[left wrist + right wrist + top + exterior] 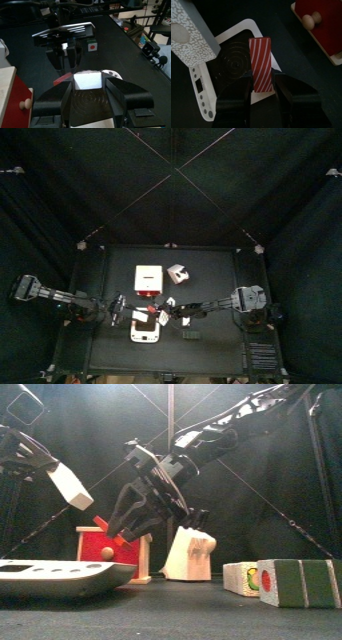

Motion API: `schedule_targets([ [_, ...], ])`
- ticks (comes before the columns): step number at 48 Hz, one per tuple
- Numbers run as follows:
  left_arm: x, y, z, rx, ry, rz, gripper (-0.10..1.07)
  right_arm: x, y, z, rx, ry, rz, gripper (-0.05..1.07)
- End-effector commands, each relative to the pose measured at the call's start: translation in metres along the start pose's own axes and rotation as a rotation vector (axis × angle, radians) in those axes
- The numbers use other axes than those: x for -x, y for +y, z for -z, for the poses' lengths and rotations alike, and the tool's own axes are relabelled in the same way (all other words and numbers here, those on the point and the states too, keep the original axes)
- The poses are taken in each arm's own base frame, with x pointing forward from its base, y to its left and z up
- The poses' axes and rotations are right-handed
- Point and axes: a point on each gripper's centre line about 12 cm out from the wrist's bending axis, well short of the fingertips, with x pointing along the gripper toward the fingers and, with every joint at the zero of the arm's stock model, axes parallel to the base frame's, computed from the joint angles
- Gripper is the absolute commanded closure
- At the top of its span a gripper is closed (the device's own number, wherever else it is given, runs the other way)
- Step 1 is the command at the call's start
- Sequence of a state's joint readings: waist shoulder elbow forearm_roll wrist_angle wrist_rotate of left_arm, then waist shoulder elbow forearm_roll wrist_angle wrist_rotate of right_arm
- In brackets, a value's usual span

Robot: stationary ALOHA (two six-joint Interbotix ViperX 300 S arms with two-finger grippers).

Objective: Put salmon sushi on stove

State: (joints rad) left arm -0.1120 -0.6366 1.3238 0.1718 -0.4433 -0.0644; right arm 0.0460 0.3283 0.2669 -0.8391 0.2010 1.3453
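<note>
Red-striped salmon sushi (261, 64) — clamped in right gripper (262, 82) — above stove (228, 65)

Stove (144, 334) top crowded: right gripper (263, 87) with salmon sushi (260, 64) over burner, left gripper (85, 92) just beside. Red box (147, 278) behind stove. Sushi pieces right of stove.

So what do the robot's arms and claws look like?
Both arms are black and skinny, built from jointed bars. In the front view the left arm has a white piece near its end. Each gripper has two chunky black jaws. Thin dark cables run along the right arm.
</note>
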Motion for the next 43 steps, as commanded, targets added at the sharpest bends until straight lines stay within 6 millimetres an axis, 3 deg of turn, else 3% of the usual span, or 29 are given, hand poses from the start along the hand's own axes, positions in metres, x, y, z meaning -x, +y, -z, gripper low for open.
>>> schedule_targets([
  [1, -0.0014, -0.0001, -0.0048, 0.0, -0.016, 0.002, 0.41, 0.006, 0.0089, -0.0159, -0.004, -0.039, -0.024, 0.51],
  [16, -0.001, 0.0001, -0.0034, 0.0, -0.011, 0.0, 0.41, 0.002, 0.0105, -0.016, -0.003, -0.039, -0.025, 0.48],
  [32, -0.001, -0.0002, -0.0034, 0.0, -0.011, 0.001, 0.41, 0.001, 0.0108, -0.0147, 0.0, -0.036, -0.024, 0.27],
  [43, -0.001, 0.0002, -0.0032, 0.0, -0.009, 0.0, 0.41, 0.0014, 0.0136, -0.0134, 0.01, -0.035, -0.03, 0.24],
])
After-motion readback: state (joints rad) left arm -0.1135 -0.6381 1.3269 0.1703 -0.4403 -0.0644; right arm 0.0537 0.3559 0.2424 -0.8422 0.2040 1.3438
